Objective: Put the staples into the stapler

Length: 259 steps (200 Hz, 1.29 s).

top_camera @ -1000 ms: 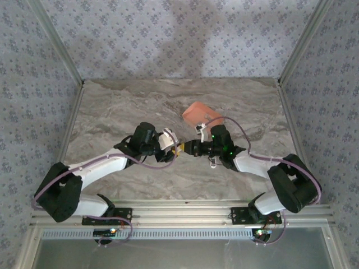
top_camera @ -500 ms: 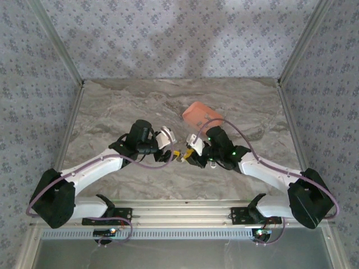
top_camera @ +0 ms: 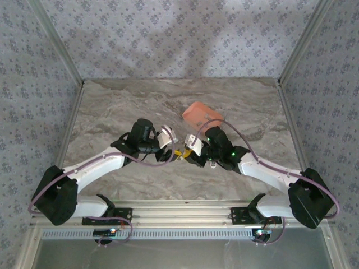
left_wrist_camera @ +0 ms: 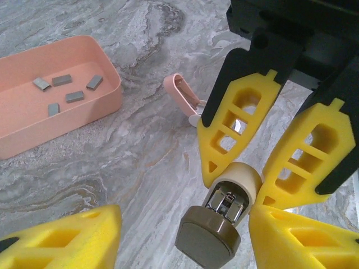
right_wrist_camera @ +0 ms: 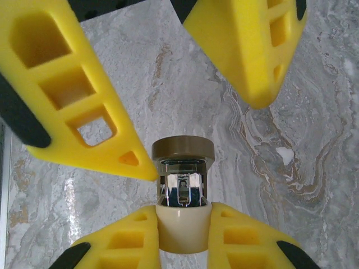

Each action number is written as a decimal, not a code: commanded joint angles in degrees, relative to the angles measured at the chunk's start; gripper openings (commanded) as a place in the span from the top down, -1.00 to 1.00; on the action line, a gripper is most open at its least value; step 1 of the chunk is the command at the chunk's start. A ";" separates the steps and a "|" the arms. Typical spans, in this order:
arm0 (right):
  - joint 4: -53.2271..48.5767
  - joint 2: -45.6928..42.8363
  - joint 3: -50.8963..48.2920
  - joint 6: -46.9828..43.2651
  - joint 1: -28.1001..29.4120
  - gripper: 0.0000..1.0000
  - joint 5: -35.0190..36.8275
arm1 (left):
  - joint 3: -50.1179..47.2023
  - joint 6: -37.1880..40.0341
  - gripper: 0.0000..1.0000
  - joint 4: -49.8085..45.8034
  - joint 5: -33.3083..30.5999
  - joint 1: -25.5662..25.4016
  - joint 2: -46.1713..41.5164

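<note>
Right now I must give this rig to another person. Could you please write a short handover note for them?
Right claw: shut on the cream end of the mini stapler, which it holds above the marble table.
Left claw: open, with one finger on each side of the stapler's brown end and no grip.
Staples: five grey strips, all lying in the salmon tray.
A small pink and white piece lies on the table beside the tray. I cannot tell what it is.
Done: the stapler is held up between the claws.
Left: take a strip, load it, close the stapler.
</note>
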 commanded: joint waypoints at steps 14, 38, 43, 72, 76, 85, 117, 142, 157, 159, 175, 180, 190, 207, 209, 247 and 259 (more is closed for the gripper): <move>1.64 -1.73 -0.97 -1.10 0.40 0.86 -1.11 | 0.99 -1.20 -0.15 1.79 -3.72 0.05 0.11; 1.75 -2.78 -1.71 -1.04 0.39 0.87 -1.13 | 0.26 -1.29 -0.11 1.87 -7.33 0.20 -0.33; 1.70 -3.07 -1.85 -0.97 0.35 0.87 -1.12 | -0.08 -1.30 -0.10 2.11 -8.09 0.29 -0.47; 1.38 -5.21 -3.21 -0.57 0.39 0.88 -1.14 | -1.12 -1.35 -0.10 2.21 -11.09 1.01 -0.96; 1.41 -5.59 -3.49 -0.57 0.37 0.88 -1.04 | -1.27 -1.30 -0.10 2.25 -11.34 1.12 -0.96; 1.29 -6.52 -3.95 -0.54 0.40 0.88 -0.95 | -1.58 -1.38 -0.10 2.25 -12.09 1.37 -0.99; 1.20 -9.60 -5.66 -0.54 0.30 0.91 -0.66 | -2.74 -1.30 -0.10 2.42 -12.86 1.97 -0.75; 1.36 -11.80 -6.73 -0.43 0.12 0.92 -0.12 | -3.56 -0.97 -0.10 1.69 -13.03 2.12 0.03; 2.17 -13.16 -7.44 0.08 -0.13 0.91 0.19 | -3.99 -0.86 -0.10 0.96 -12.08 2.13 0.77; 2.35 -13.31 -7.55 0.12 -0.20 0.91 0.22 | -4.02 -0.86 -0.10 0.90 -11.95 2.10 0.90; 3.36 -14.49 -8.18 0.31 -0.57 0.92 0.11 | -4.59 -1.01 -0.10 0.50 -10.83 2.12 1.46; 3.46 -14.81 -8.28 0.26 -0.56 0.93 0.12 | -4.82 -1.10 -0.10 0.50 -10.76 2.13 1.46; 3.23 -15.26 -8.38 0.05 -0.84 0.93 0.18 | -5.20 -1.30 -0.11 0.50 -10.65 2.11 1.38; 2.13 -15.57 -8.21 -0.48 -1.15 0.93 0.19 | -5.41 -1.21 -0.14 0.15 -10.05 2.12 0.12; 1.99 -15.60 -8.16 -0.66 -1.17 0.93 0.19 | -5.47 -1.14 -0.15 0.08 -9.82 2.10 -0.14; -3.42 -15.05 -6.30 -5.31 -1.17 0.93 -0.65 | -3.79 5.13 -0.24 -3.14 -0.67 2.01 -5.08; -4.32 -14.84 -5.81 -6.69 -1.20 0.93 -1.35 | -2.38 9.45 -0.24 -6.20 1.75 1.45 -5.79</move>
